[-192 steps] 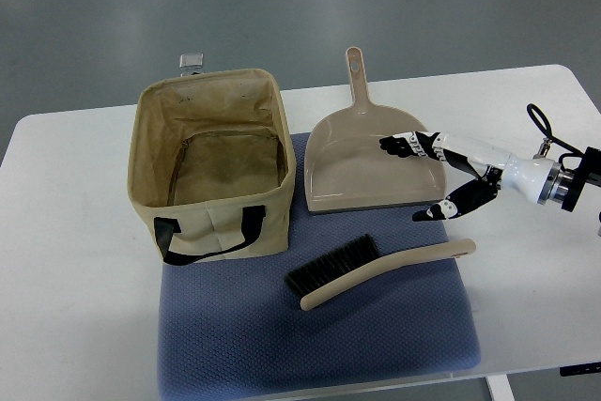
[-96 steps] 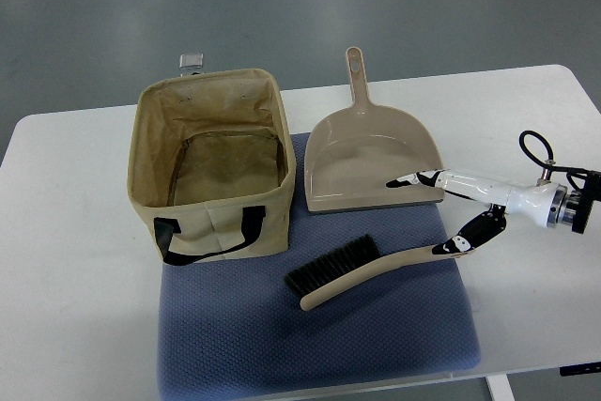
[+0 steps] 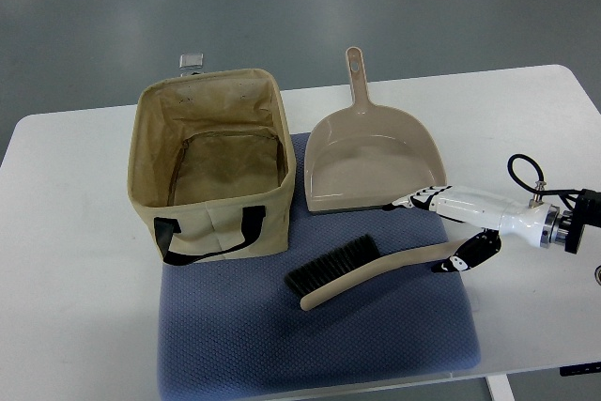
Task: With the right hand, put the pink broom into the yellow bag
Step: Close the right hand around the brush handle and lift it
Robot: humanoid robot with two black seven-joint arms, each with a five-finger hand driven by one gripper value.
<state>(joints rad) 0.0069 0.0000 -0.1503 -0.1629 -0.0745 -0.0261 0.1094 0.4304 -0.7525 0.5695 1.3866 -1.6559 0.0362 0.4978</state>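
Note:
The pink broom (image 3: pixel 376 269) lies on the blue mat (image 3: pixel 376 335), black bristles to the left and its curved handle running right. My right hand (image 3: pixel 423 232) comes in from the right edge and sits low over the handle's end. It is open: the long fingers (image 3: pixel 418 200) reach along the dustpan's front lip, and the thumb (image 3: pixel 460 261) lies just beyond the handle tip. The handle passes between them, ungrasped. The yellow fabric bag (image 3: pixel 150 171) stands open-topped at the left, black strap on its near side.
A beige dustpan (image 3: pixel 371 161) lies behind the broom, handle pointing away. The mat covers the near middle of the white table (image 3: pixel 66 279). A cable loops at my right wrist (image 3: pixel 531 180). Grey floor shows beyond the table.
My right hand dropped from above the dustpan toward the near side and now straddles the end of the broom handle. The broom, bag and dustpan have not moved.

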